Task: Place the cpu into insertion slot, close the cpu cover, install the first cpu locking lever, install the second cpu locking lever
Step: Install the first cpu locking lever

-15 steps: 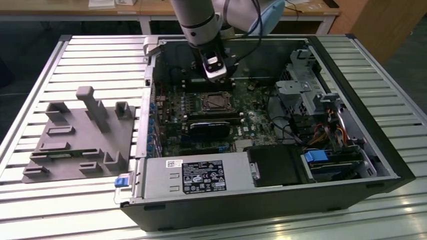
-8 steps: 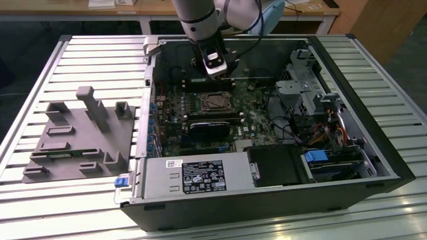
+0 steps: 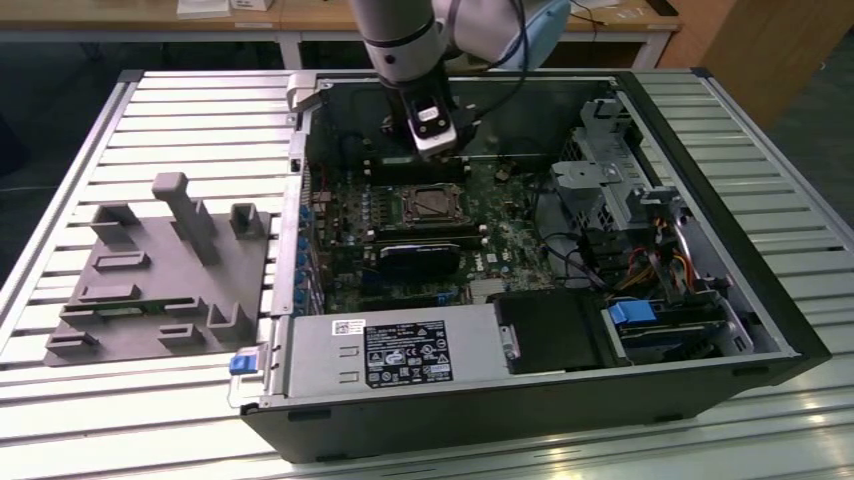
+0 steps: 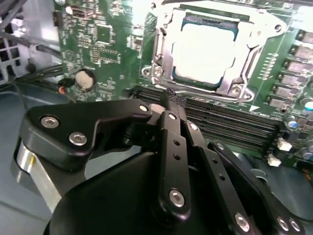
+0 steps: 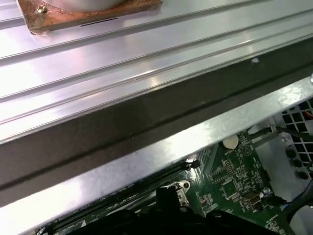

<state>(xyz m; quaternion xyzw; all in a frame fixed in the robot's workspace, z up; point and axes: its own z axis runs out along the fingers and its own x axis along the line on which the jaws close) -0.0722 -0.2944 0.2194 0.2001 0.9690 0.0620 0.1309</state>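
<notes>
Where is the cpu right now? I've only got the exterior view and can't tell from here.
Observer: In the second wrist view the cpu lies in the insertion slot. Its pale top shows through the window of the cpu cover, which lies flat around it.
Operator: How do the jaws stand?
Observer: In that same view the gripper has its jaws shut. Their tip is seen against the long black memory slots next to the insertion slot.
</notes>
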